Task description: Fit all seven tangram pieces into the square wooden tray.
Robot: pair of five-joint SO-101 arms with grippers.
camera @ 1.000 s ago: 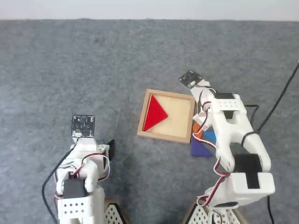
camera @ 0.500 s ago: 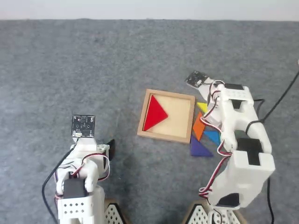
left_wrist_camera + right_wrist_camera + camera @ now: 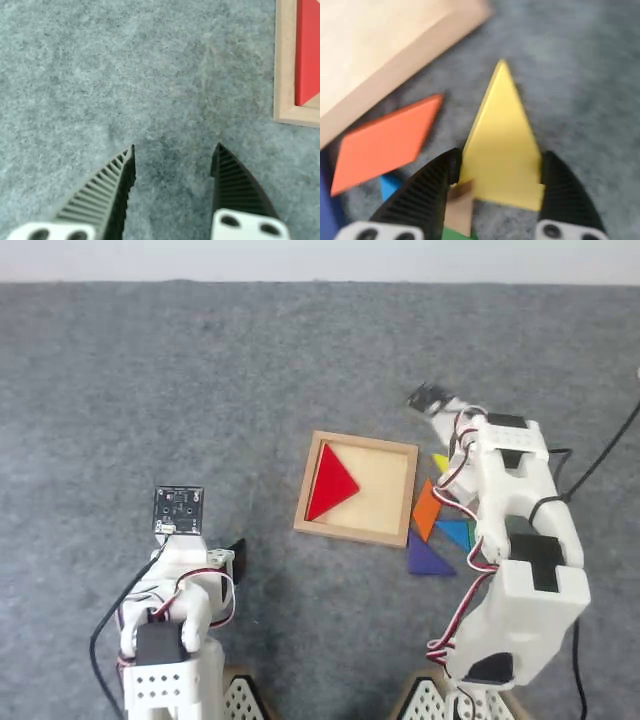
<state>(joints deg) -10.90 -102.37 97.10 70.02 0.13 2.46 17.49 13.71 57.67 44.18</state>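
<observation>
The square wooden tray (image 3: 402, 462) lies mid-table with a red triangle (image 3: 328, 483) in its left half. Right of the tray lie a yellow triangle (image 3: 438, 462), an orange piece (image 3: 427, 511), a blue piece (image 3: 457, 532) and a purple triangle (image 3: 427, 558). My right gripper (image 3: 500, 157) is open and straddles the yellow triangle (image 3: 502, 150), one finger at each side of its base. Beside it lie the orange parallelogram (image 3: 385, 142) and the tray's corner (image 3: 395, 70). My left gripper (image 3: 175, 150) is open over bare carpet, left of the tray's edge (image 3: 285, 65).
The right arm (image 3: 505, 500) covers the ground right of the loose pieces. A blue piece (image 3: 387, 186) and a green sliver (image 3: 455, 234) peek out near the right fingers. The left arm (image 3: 175, 580) stands at the front left. Grey carpet lies all around.
The right arm has swung right and back, away from the tray's edge, uncovering the orange and yellow pieces. The left arm has not moved.
</observation>
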